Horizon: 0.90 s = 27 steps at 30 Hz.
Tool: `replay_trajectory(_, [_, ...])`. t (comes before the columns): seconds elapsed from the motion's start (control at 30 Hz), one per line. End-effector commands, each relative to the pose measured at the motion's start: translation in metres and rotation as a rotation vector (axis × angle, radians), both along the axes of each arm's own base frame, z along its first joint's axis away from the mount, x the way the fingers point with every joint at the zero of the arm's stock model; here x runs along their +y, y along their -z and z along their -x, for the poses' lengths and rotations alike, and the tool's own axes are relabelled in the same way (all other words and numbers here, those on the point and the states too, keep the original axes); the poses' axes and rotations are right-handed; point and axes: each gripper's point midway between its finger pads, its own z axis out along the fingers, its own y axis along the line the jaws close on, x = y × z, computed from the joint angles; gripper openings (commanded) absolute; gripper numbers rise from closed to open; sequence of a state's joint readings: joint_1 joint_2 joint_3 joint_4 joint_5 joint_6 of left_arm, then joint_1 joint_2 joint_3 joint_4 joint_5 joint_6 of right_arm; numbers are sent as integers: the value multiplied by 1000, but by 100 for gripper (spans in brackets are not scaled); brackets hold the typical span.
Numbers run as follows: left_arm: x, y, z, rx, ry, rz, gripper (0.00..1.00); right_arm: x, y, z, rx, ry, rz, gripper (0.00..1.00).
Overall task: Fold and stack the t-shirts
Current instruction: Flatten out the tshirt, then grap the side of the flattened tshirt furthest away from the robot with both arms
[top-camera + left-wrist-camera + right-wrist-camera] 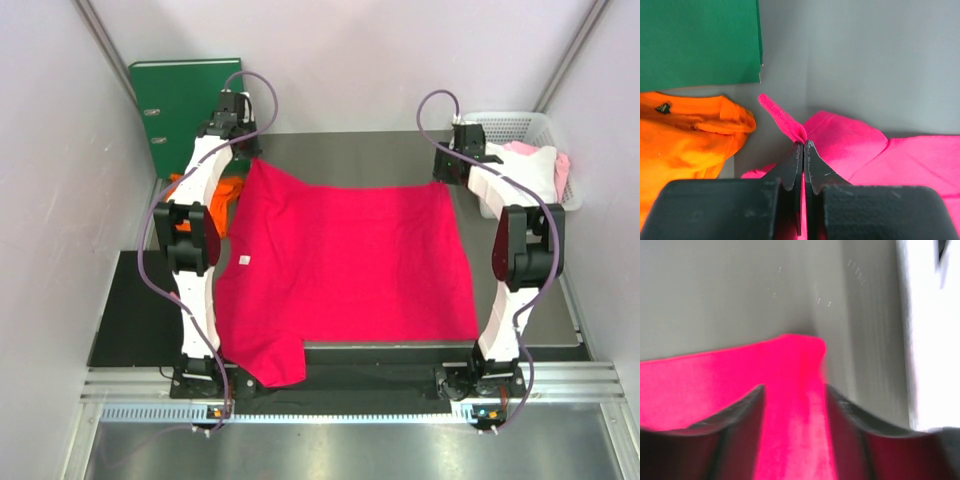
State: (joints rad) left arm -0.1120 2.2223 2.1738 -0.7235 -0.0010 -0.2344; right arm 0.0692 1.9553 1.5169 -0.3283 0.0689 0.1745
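**Left gripper (803,145) pinches the crimson-pink t-shirt (345,265); right gripper (794,390) stands open**

I see the crimson-pink t-shirt spread out wide between my two arms. My left fingers are pressed together on its far-left corner. My right fingers stand apart at its far-right corner, with cloth between them. The orange t-shirt (685,135) lies bunched just beside its left edge. The green binder (185,100) stands beyond its far-left corner.

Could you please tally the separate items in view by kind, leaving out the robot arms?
T-shirts: 2, a large crimson-pink cloth t-shirt and a bright orange cloth t-shirt
Ring binders: 1, a green ring binder
Baskets: 1, a white plastic mesh basket; the white and pink cloth inside is left uncounted
Total: 4
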Motion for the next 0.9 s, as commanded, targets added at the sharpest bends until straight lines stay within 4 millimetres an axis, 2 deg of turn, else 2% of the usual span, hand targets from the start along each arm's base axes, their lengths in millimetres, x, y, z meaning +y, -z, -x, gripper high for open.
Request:
replay_trajectory(0.0, [5, -35, 5, -48, -19, 5, 0, -10, -17, -19, -30, 35, 33, 64])
replay_trajectory(0.03, [4, -36, 3, -52, -17, 5, 0, -9, -17, -22, -32, 34, 25, 65])
replay_trajectory(0.07, [5, -35, 3, -49, -20, 4, 0, -8, -16, -25, -32, 36, 23, 72])
replay_trajectory(0.1, [5, -36, 3, -51, -19, 3, 0, -7, -16, -33, -38, 41, 15, 72])
replay_trajectory(0.2, [5, -30, 1, -42, -23, 5, 0, -7, -3, -46, -14, 56, 16, 71])
replay_trajectory(0.3, [2, -24, 0, -31, -23, 18, 0, -10, 16, -54, 36, 79, 23, 68])
replay_trajectory(0.4, [-3, -22, 0, -25, -8, 42, 0, -9, 26, -59, 63, 89, 14, 66])
replay_trajectory(0.63, [-1, -17, 0, -19, -7, 26, 0, -16, 38, -46, 114, 138, 35, 62])
replay_trajectory(0.7, [-1, -18, 0, -20, -7, 26, 0, -16, 43, -45, 127, 143, 33, 57])
replay_trajectory(0.73, [-1, -17, 0, -19, -6, 25, 0, -16, 46, -44, 132, 144, 32, 47])
replay_trajectory(0.77, [-1, -16, 0, -16, -6, 29, 0, -14, 48, -43, 138, 142, 23, 24])
replay_trajectory(0.8, [-1, -15, -1, -15, -7, 30, 0, -13, 49, -43, 138, 143, 17, 12])
replay_trajectory(0.87, [-1, -16, -1, -15, -11, 30, 0, -11, 50, -42, 142, 141, 4, 0])
